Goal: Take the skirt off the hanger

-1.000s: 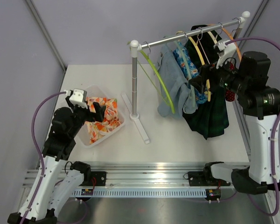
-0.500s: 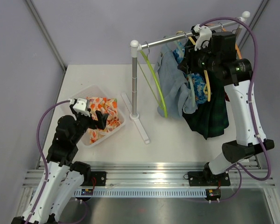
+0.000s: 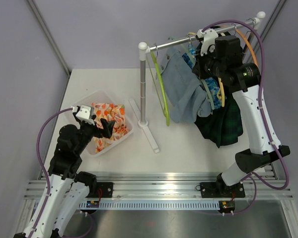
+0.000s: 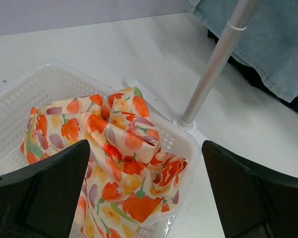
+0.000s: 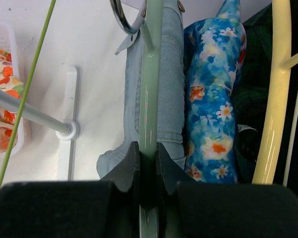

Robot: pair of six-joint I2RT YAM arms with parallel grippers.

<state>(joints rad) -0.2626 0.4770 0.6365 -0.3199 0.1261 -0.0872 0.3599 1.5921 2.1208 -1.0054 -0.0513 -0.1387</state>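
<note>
Denim skirt [image 5: 171, 74] hangs on the pale green hanger [image 5: 150, 74] on the rail [image 3: 198, 37], right claw [image 5: 148, 158] clamped on that hanger. Left claw [image 4: 146, 188] gapes over the basket [image 4: 20, 94]. Skirt looks soft, floppy, a bit heavy; I'd pinch the waistband.

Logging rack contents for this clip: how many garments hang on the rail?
4: a light blue denim garment nearest the grey rack post, a blue floral one beside it, a dark green plaid one, and a red patterned one farthest right. More may be hidden behind these.
</note>
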